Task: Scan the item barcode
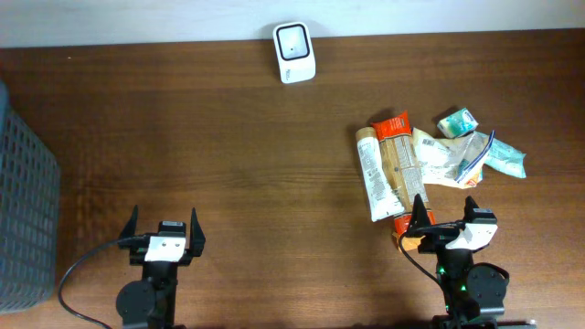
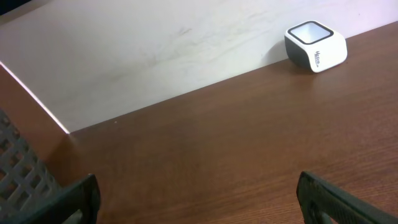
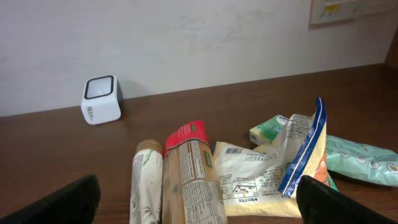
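Note:
The white scanner (image 1: 294,52) with a dark window stands at the table's far edge, also seen in the left wrist view (image 2: 315,46) and the right wrist view (image 3: 101,99). A pile of items lies at right: a white tube (image 1: 373,183), a brown pack with red ends (image 1: 399,169), a pale yellow pouch (image 1: 439,157) and a teal pouch (image 1: 505,160). My right gripper (image 1: 445,212) is open just in front of the tube (image 3: 144,183) and brown pack (image 3: 193,180). My left gripper (image 1: 163,222) is open over bare wood (image 2: 199,202), holding nothing.
A dark grey mesh basket (image 1: 23,210) stands at the left table edge, its corner near my left finger (image 2: 18,177). A small green pack (image 1: 457,120) and a blue-edged bag (image 3: 305,155) lie in the pile. A pale wall runs behind the table.

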Available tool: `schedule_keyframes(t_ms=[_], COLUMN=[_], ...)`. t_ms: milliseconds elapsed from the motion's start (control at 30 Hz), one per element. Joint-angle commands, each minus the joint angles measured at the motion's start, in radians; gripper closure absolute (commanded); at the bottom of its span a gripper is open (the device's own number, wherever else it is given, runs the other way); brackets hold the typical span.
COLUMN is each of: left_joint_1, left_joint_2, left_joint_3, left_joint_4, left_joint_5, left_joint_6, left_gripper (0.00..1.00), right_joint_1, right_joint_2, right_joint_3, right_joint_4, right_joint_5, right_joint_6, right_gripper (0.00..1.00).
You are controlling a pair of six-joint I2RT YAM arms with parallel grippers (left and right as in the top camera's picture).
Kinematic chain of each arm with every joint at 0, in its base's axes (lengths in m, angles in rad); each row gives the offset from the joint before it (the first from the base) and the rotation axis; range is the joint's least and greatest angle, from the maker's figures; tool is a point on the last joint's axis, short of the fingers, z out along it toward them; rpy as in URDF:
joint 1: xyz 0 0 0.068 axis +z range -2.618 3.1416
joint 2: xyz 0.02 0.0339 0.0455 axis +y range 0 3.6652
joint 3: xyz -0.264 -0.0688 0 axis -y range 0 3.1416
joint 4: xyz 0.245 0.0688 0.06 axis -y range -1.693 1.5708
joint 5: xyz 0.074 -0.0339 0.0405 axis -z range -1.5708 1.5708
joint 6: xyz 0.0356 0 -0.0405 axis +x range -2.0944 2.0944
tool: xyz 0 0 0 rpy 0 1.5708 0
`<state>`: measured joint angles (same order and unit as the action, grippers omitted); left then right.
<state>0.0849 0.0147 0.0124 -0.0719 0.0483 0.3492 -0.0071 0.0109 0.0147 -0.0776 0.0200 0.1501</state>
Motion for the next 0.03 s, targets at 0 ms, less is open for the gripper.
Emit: schedule_keyframes(t_ms=[0], left_joint_1=[0.003], left_joint_2=[-0.010], left_joint_3=[-0.004], left_joint_4=[-0.005], left_joint_5=[0.008], left_joint_6=[0.012], left_gripper=[0.01], right_joint_1=[-0.006], right_joint_2=[-0.007], right_joint_3=[-0.009], right_joint_4=[-0.002], right_joint_5=[-0.003], right_joint_6=[-0.003], right_gripper=[0.01])
